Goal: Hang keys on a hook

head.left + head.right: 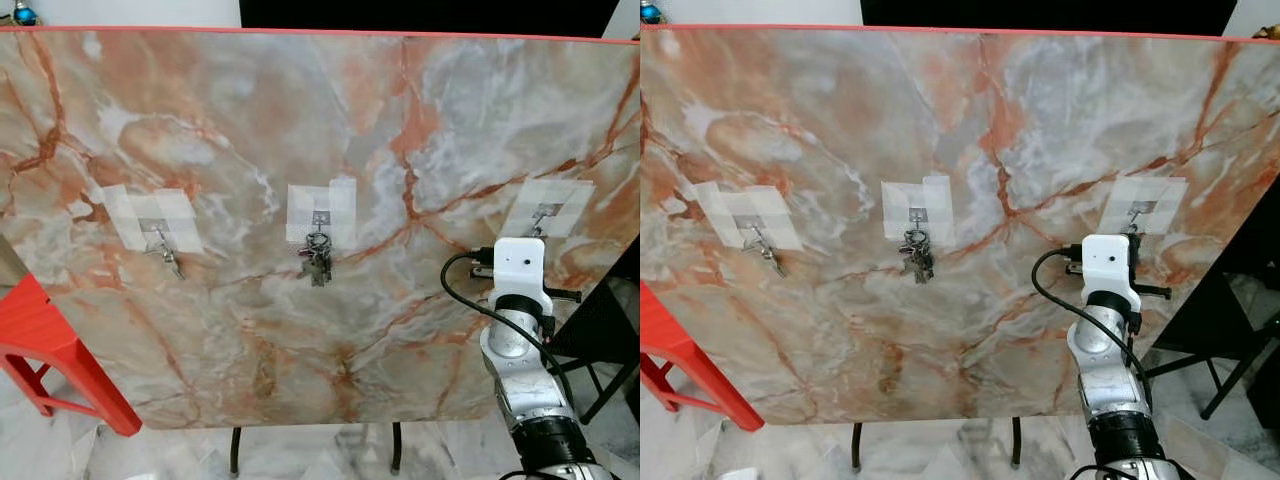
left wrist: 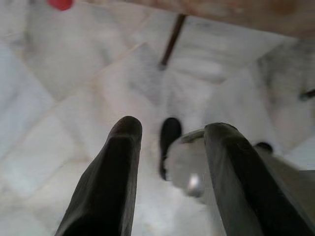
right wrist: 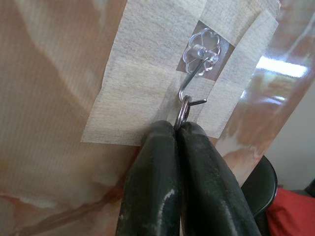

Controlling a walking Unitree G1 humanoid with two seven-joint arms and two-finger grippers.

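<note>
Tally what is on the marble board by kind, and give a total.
Taped hooks: 3 (left, middle, right)
Key bunches already hanging: 2 (left, middle)
Key rings pinched in the right gripper at the right hook: 1
Total: 6

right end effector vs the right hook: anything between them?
Just the key ring. In the right wrist view, the right end effector pinches it and its top sits at the tip of the right hook; whether it is threaded on is unclear.
</note>
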